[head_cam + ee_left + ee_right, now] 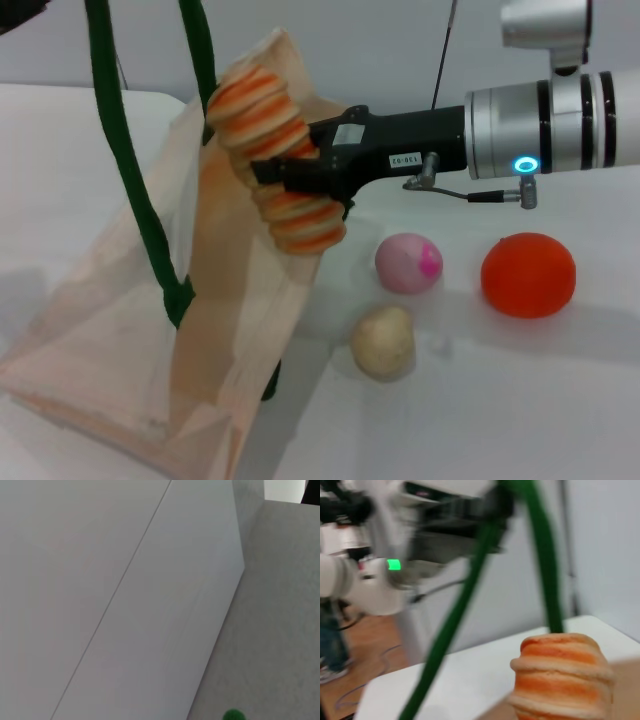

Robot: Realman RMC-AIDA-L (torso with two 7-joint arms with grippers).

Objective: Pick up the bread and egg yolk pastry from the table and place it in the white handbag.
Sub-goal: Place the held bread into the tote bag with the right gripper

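The bread (255, 105), a ridged orange and cream loaf, hangs tilted above the open mouth of the white handbag (120, 330), its lower end by the bag's rim. My right gripper (290, 180) reaches in from the right and is shut on the loaf's middle. The bread (560, 675) also shows at the lower right of the right wrist view, by the green handles (545, 555). Those handles (115, 150) rise taut out of the head view. In the right wrist view they meet the blurred dark left gripper (492, 502). The egg yolk pastry (383, 342) lies on the table beside the bag.
A pink ball (408, 262) and a smooth orange ball (527, 274) rest on the white table (500, 420), to the right of the bag. The left wrist view shows only pale surfaces and a bit of green handle (233, 715).
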